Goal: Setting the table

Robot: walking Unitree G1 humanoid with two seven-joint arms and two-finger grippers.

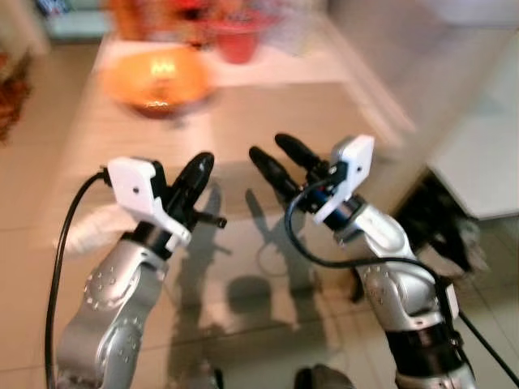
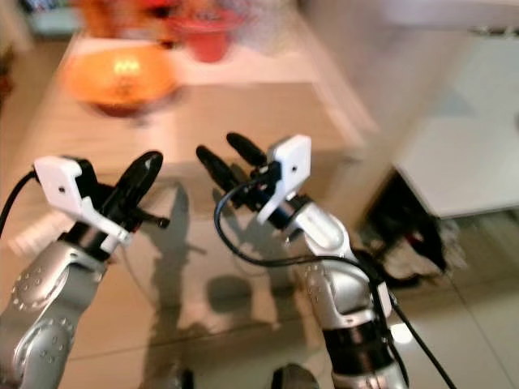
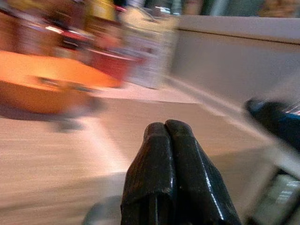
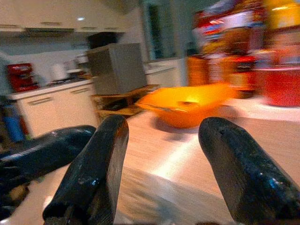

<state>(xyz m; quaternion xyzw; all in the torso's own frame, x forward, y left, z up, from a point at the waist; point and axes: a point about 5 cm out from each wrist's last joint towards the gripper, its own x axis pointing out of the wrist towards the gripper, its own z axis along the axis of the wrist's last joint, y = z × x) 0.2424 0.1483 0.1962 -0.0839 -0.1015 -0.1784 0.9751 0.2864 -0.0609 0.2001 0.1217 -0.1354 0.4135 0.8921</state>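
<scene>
The long pale wooden table [image 1: 268, 121] stretches away ahead of the robot, blurred in all views. On its far part sits a wide, shallow orange bowl [image 1: 158, 79], glossy with a bright reflection inside. Beyond the bowl, at the table's far end, stands a red pot-like container [image 1: 238, 42] among other blurred, colourful items that cannot be identified. Both arms are raised over the near end of the table, well short of the bowl. The left gripper [image 3: 166, 136] has its two black fingers pressed together, holding nothing. The right gripper [image 4: 161, 145] has its fingers spread wide apart, empty. Off the table's right side stands a white table [image 1: 478, 162] on the tiled floor [image 1: 268, 324].
</scene>
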